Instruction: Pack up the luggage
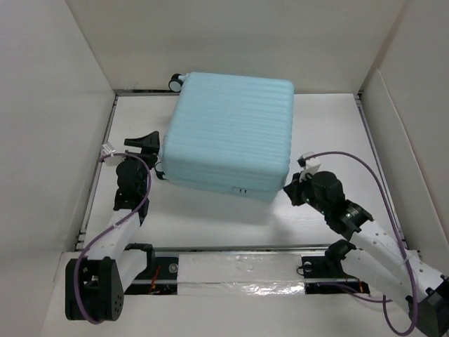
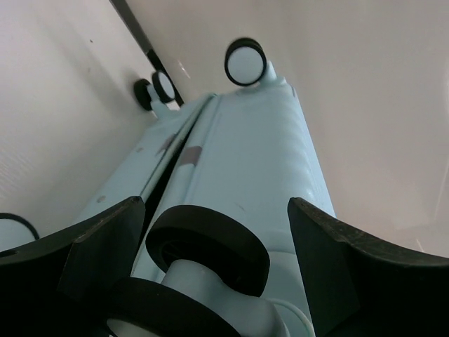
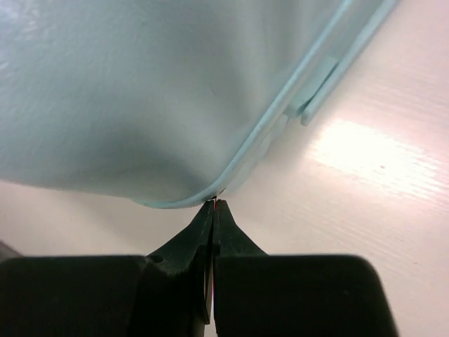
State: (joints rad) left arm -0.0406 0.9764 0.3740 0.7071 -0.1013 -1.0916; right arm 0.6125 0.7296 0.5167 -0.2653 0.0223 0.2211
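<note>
Item: suitcase (image 1: 231,133), pale aqua, ribbed hard shell, closed.
Position: lies flat on the white table (image 1: 210,225), toward the far edge and near its middle, turned slightly so that its near right corner points toward the near edge.
Wheels: one caster (image 1: 174,81) shows at the far left corner of the case; the left wrist view shows two more black-and-white casters (image 2: 245,62) at the far end of that side.
Left gripper (image 1: 151,158): at the near left corner of the suitcase, jaws wide, holding nothing.
Left gripper, close view: a near caster (image 2: 210,246) sits between the two black fingers (image 2: 105,239), with a gap on either side; the seam between the two shells runs away from it along the side.
Right gripper (image 1: 287,186): at the near right corner of the suitcase, low over the table, jaws pressed together.
Right gripper, close view: the closed tips (image 3: 214,207) meet the rim of the seam at the rounded corner (image 3: 203,193); whether anything is pinched between them cannot be told.
Surroundings: white walls (image 1: 56,105) on three sides; purple cables (image 1: 372,175) along both arms.
</note>
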